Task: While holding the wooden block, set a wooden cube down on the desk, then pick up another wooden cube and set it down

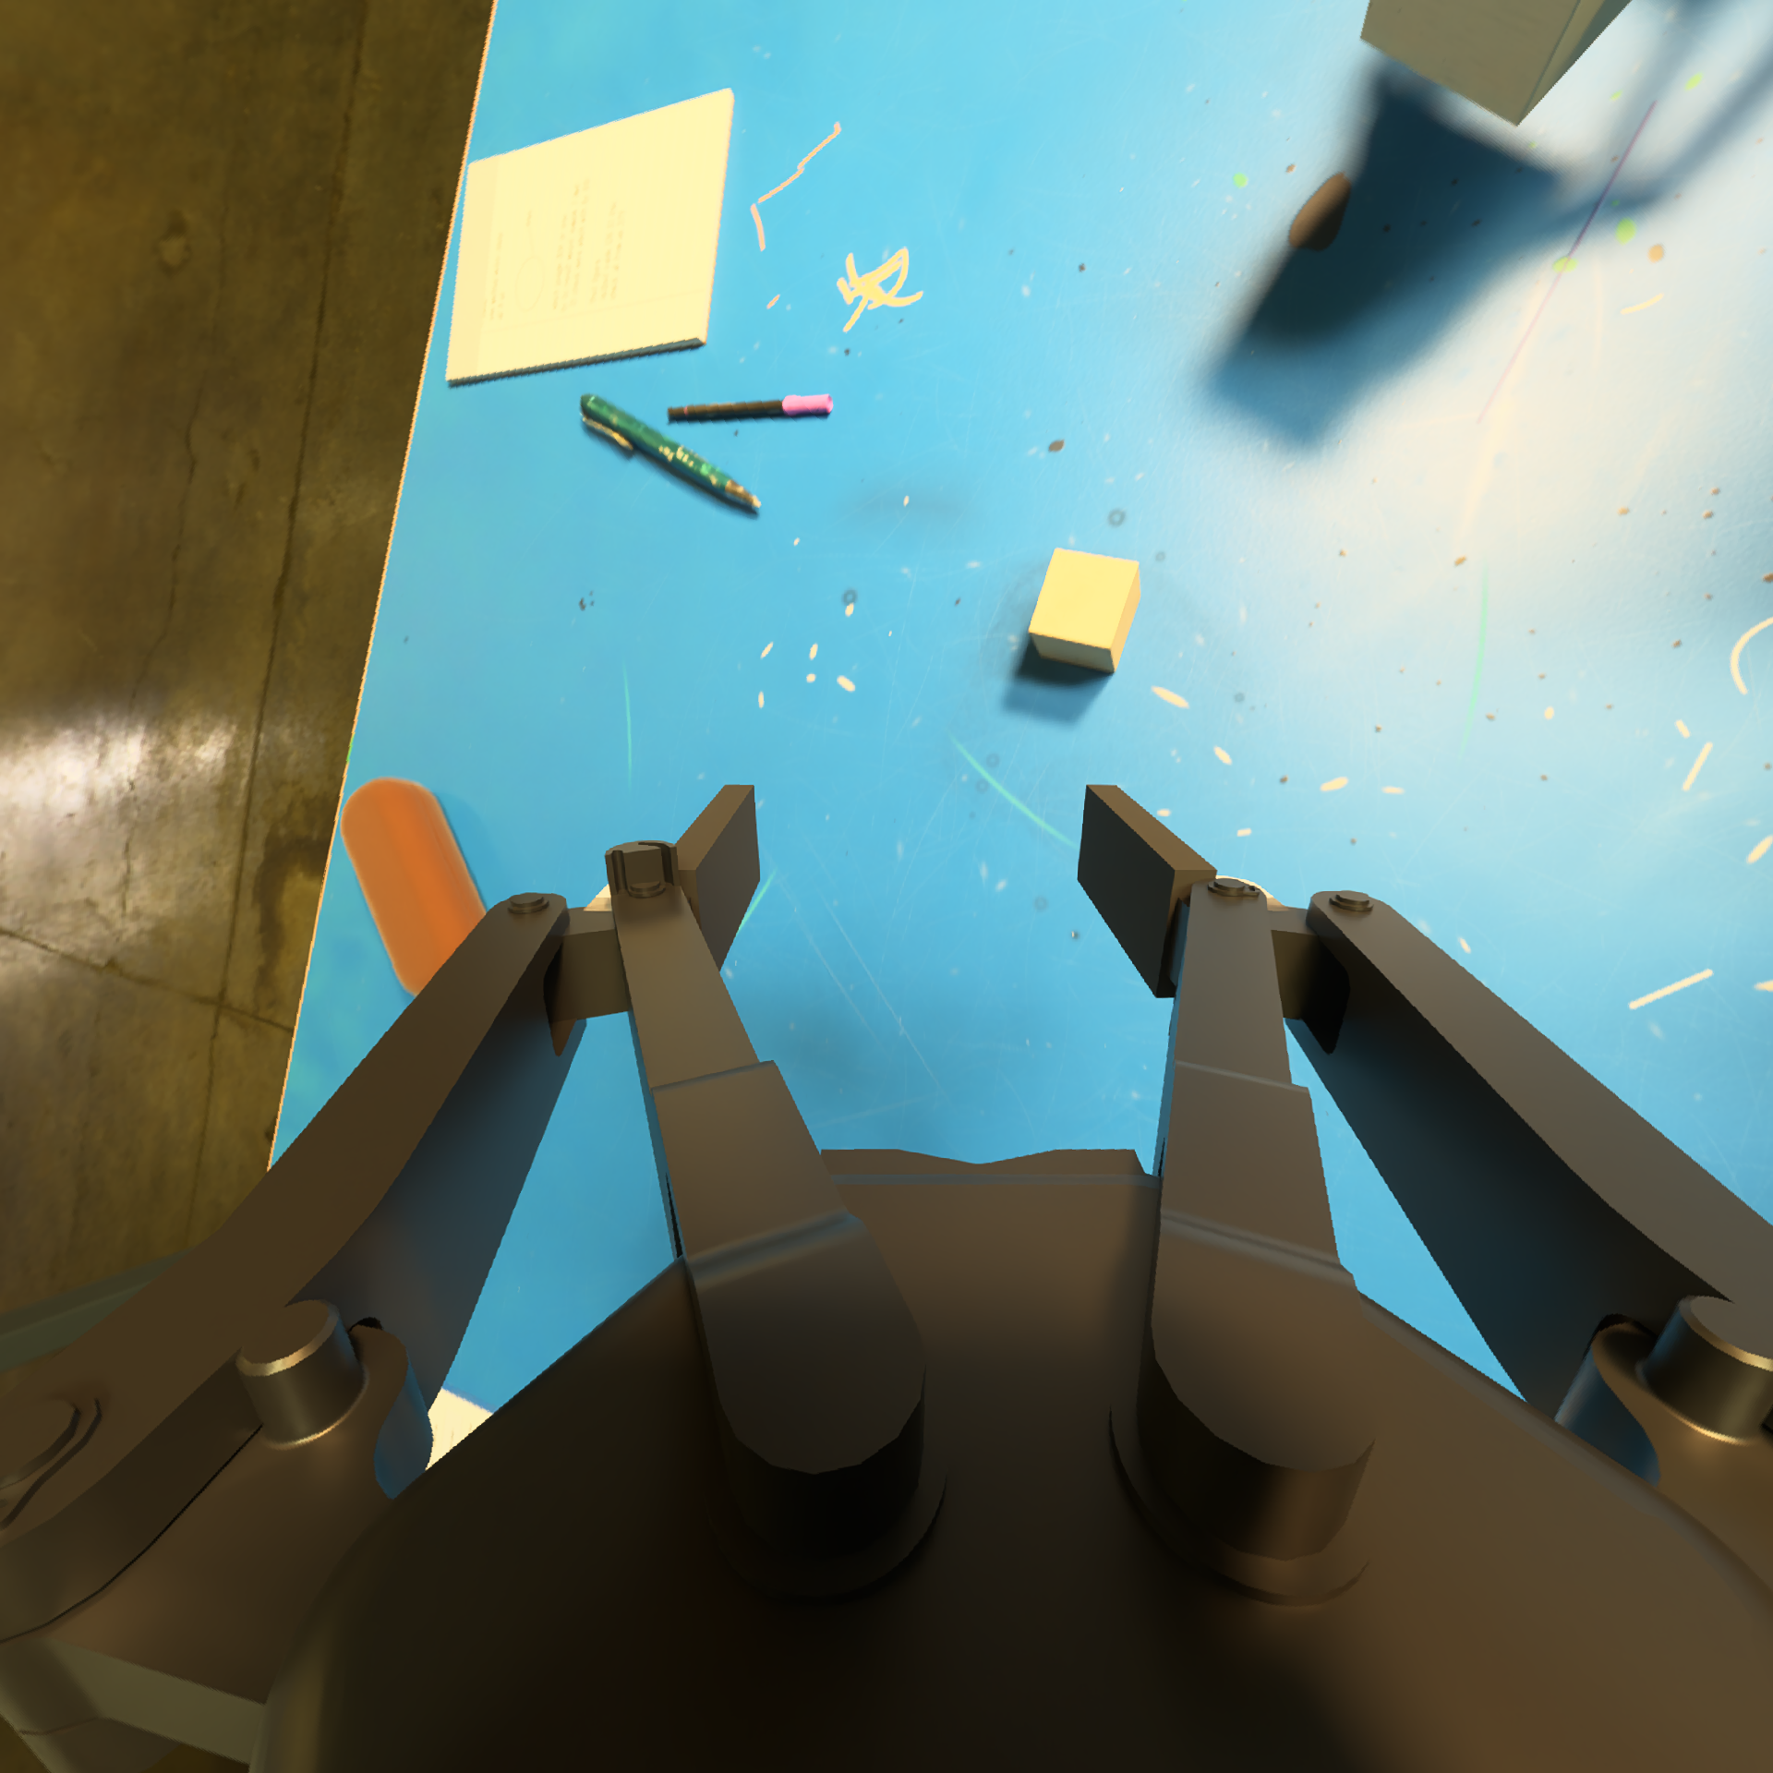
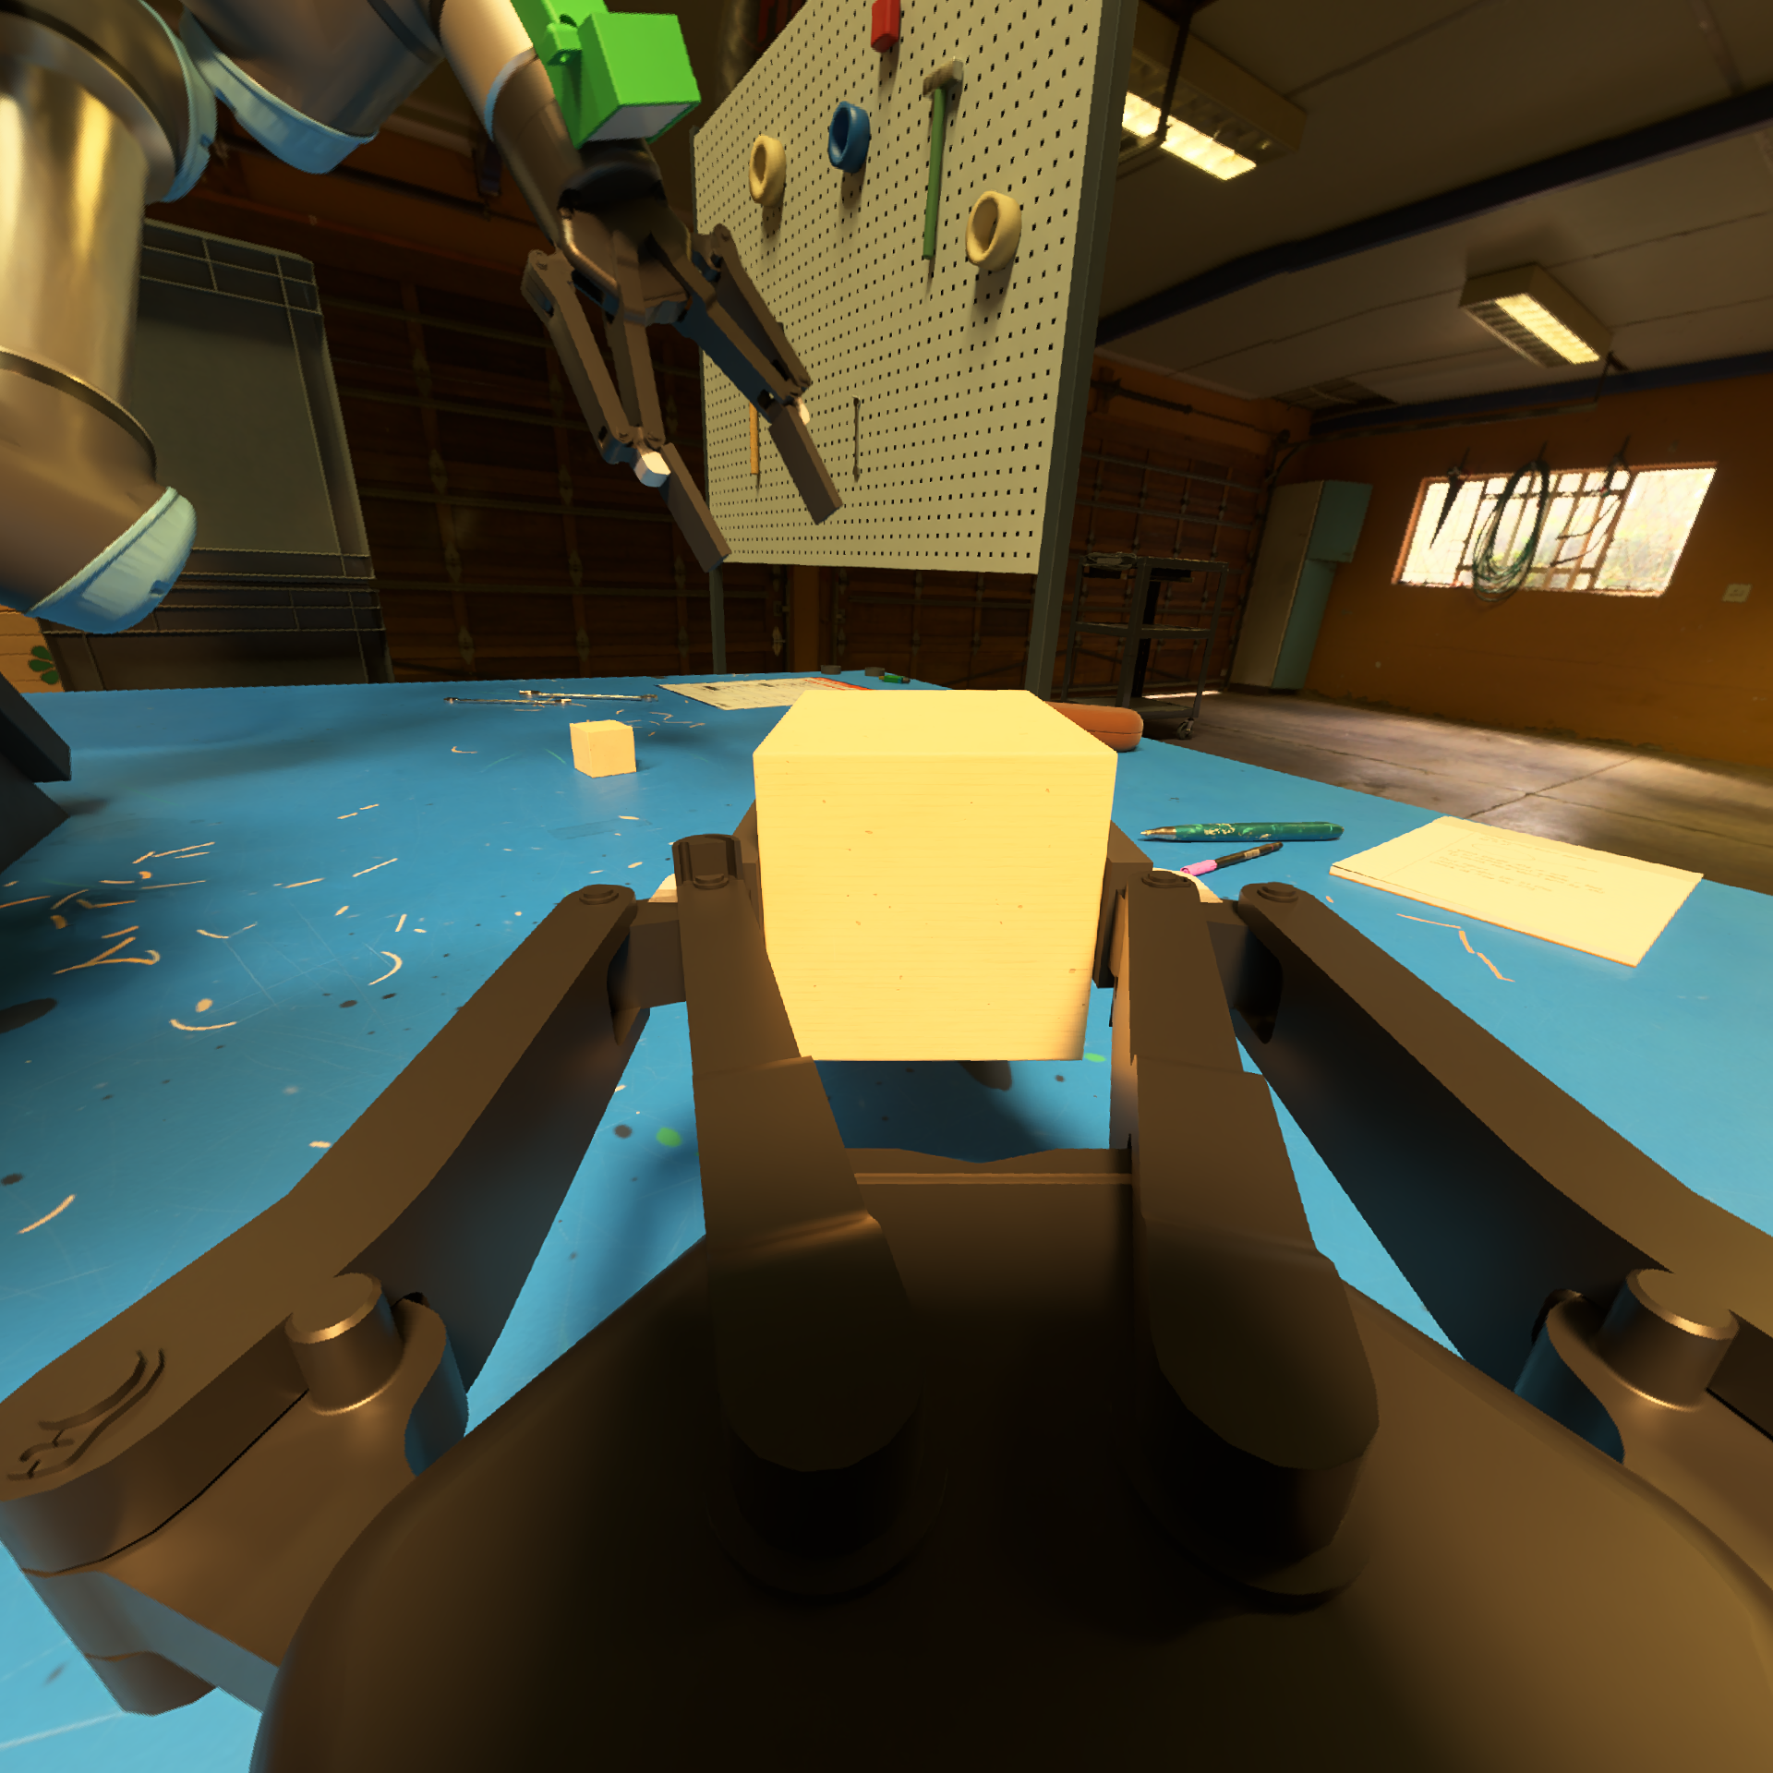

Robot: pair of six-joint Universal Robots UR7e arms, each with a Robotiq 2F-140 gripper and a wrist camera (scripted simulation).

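My right gripper (image 2: 935, 863) is shut on a large pale wooden block (image 2: 931, 873) and holds it above the blue desk (image 2: 288, 911). The block's corner also shows in the left wrist view (image 1: 1497, 48) at the top right. My left gripper (image 1: 919, 844) is open and empty, high above the desk; it also shows in the right wrist view (image 2: 768, 518) in the air. A small wooden cube (image 1: 1084, 609) lies on the desk ahead of the left fingers; in the right wrist view it lies (image 2: 602, 746) far left of the block.
A notepad (image 1: 590, 240), a green pen (image 1: 667, 451) and a pink-capped marker (image 1: 753, 408) lie near the desk's left edge. An orange object (image 1: 408, 873) lies by that edge. A pegboard (image 2: 902, 288) with tools stands behind the desk. Floor (image 1: 144, 576) lies beyond.
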